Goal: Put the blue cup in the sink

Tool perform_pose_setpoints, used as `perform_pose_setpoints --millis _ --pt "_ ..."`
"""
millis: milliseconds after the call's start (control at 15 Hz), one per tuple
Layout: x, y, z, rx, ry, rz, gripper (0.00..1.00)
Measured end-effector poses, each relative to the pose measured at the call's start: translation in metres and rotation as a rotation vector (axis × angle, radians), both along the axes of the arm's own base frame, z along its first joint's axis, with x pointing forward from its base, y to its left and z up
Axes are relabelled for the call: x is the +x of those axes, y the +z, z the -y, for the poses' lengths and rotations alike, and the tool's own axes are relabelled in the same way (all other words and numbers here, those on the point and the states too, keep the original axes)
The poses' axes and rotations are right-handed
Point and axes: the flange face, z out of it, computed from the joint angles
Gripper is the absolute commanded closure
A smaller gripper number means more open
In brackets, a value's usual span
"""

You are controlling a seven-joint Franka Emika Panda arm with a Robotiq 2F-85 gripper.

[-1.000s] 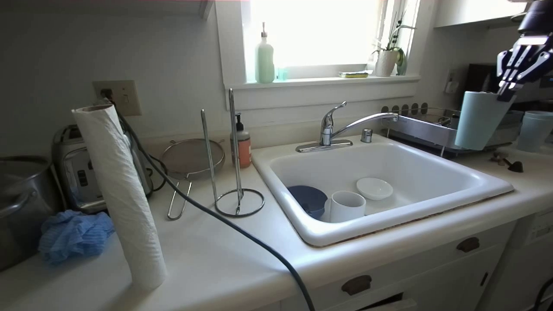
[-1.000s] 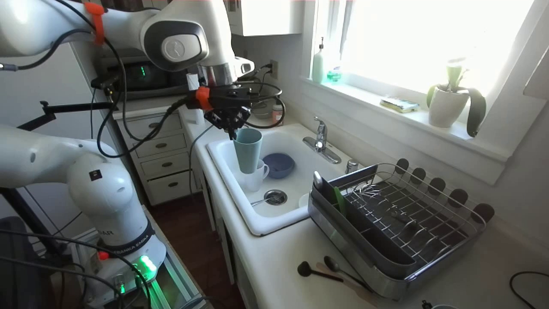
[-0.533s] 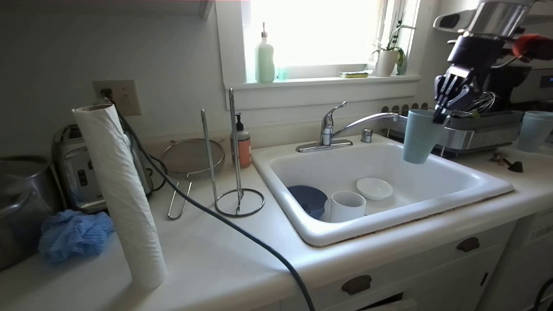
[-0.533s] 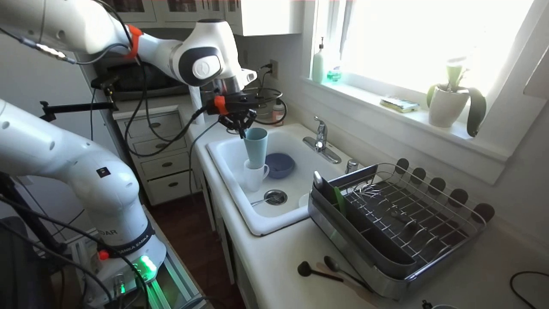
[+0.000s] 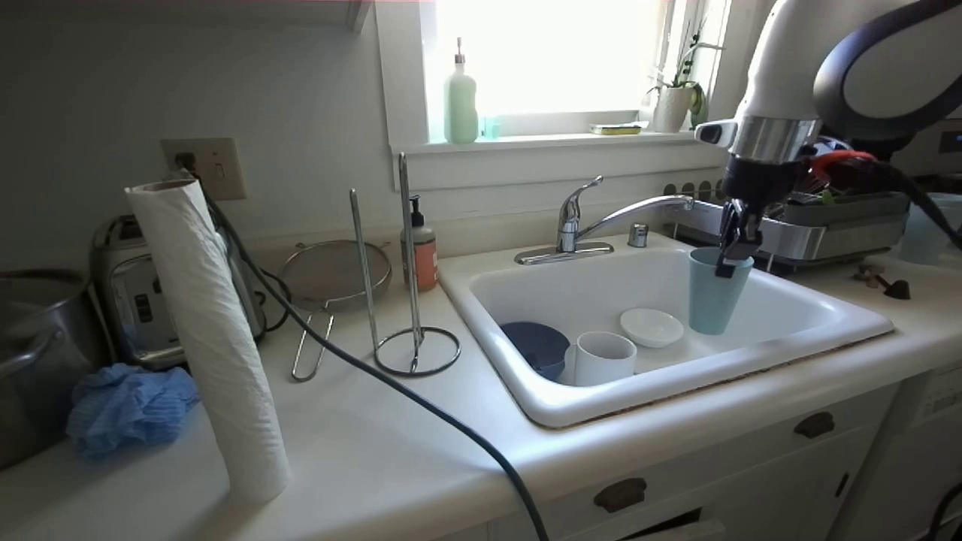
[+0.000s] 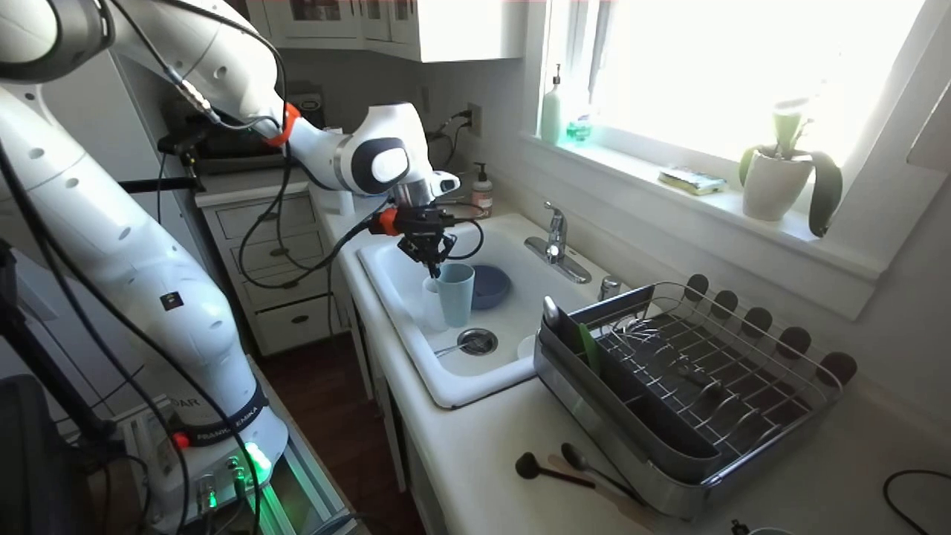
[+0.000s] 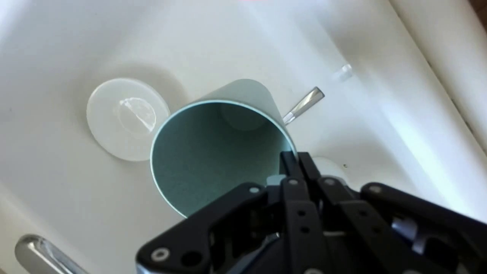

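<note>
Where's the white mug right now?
In an exterior view, the white mug sits in the sink, just right of the dark blue bowl.

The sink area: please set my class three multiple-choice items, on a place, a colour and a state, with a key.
1. Where is the white mug?
A) On the floor
B) In the sink
C) In the dish rack

2. What colour is the pump bottle on the windowsill?
A) Pale green
B) Red
C) Black

3. In the wrist view, the end effector is:
A) Wide open
B) Closed on nothing
C) Gripping the light-blue cup

1 B: both exterior views show it there.
2 A: its body looks pale green.
3 C: the fingertips clasp the cup's rim.
</note>
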Motion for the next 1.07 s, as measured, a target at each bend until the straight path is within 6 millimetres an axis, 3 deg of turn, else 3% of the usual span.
perform_pose_setpoints --millis 200,800,1067 --pt "0.006 -0.021 0.000 0.017 -0.093 0.004 0.96" --pt "0.009 -0.026 0.000 0.025 -0.090 0.012 0.99" --pt "0.020 -0.047 -0.011 0.070 -0.156 -0.008 0.99"
